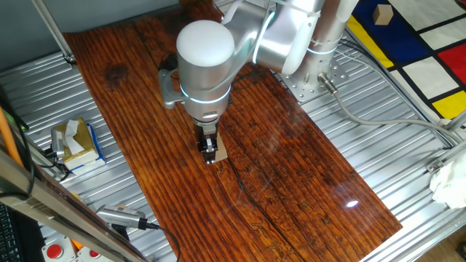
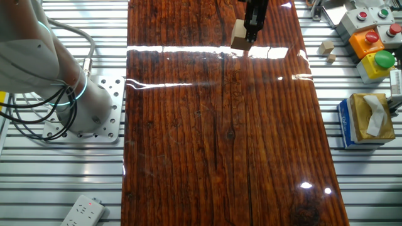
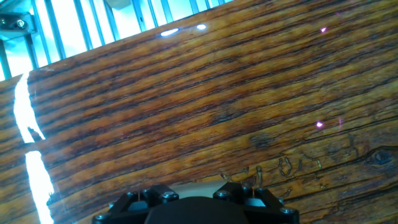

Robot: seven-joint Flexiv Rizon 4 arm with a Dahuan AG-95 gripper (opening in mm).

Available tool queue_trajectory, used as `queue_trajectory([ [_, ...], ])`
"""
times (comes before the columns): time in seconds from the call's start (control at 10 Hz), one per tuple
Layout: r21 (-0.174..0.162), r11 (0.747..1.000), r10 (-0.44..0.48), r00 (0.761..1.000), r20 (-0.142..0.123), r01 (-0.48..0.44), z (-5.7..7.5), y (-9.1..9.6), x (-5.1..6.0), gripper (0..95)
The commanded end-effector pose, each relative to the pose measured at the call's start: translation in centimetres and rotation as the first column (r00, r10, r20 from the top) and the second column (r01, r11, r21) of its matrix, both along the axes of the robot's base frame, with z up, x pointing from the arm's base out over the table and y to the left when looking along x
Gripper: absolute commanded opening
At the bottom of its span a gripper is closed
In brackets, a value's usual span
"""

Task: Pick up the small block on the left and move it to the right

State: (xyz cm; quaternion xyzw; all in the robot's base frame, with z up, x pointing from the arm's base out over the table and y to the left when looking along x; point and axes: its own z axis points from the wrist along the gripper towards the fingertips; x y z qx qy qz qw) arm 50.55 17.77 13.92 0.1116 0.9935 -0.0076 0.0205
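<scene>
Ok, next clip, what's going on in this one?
A single robot arm is working over a dark reddish wooden board. Its gripper points straight down at the small block, a pale wooden cube, with the dark fingers against the cube's side. Whether the cube is lifted or resting on the board cannot be told from these views. The hand view shows mostly board grain, with only a pale sliver of the block at the bottom edge. A tissue box sits off the board, untouched.
</scene>
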Motion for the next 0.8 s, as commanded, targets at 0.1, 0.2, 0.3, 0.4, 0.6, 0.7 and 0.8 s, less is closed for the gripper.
queue_trajectory([
  [0.1,-0.006,1.000,0.013,1.000,-0.017,-0.013,0.04,0.03,-0.03,0.0],
  [0.2,-0.007,1.000,0.026,0.999,-0.034,-0.026,0.04,0.03,-0.03,0.0],
  [0.3,-0.008,0.999,0.031,0.999,-0.036,-0.032,0.04,0.03,-0.03,0.0],
  [0.4,-0.030,0.996,0.084,0.996,0.016,-0.083,0.04,0.03,-0.03,0.0],
  [0.6,-0.031,0.986,0.166,0.986,0.010,-0.165,0.04,0.03,-0.03,0.0],
  [0.7,-0.027,0.983,0.179,0.984,-0.012,-0.179,0.04,0.03,-0.03,0.0],
  [0.8,-0.028,0.977,0.211,0.977,-0.013,-0.211,0.04,0.03,-0.03,0.0],
])
